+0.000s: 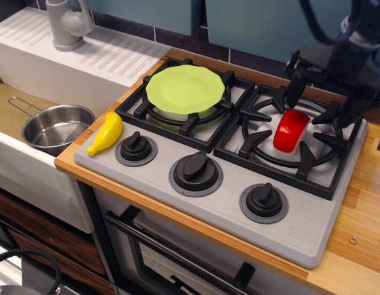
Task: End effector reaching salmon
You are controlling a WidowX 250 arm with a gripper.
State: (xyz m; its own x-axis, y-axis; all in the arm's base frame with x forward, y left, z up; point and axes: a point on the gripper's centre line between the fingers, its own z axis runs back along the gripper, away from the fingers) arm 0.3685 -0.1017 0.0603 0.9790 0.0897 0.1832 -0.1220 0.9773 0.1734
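The salmon (291, 130) is a glossy red oblong piece lying on the right burner grate (313, 161) of the toy stove. My black gripper (325, 100) hangs over the back of that burner, just behind and to the right of the salmon and a little above it. Its two dark fingers point down and stand wide apart, the left finger (294, 92) behind the salmon and the right one near the grate's right edge. The jaws are open and hold nothing. The gripper does not touch the salmon.
A light green plate (185, 90) lies on the left burner. A yellow toy banana (106, 133) lies at the stove's front left corner. Three black knobs (195, 168) line the front. A steel pot (57, 126) sits in the sink and a grey faucet (68, 23) stands behind it.
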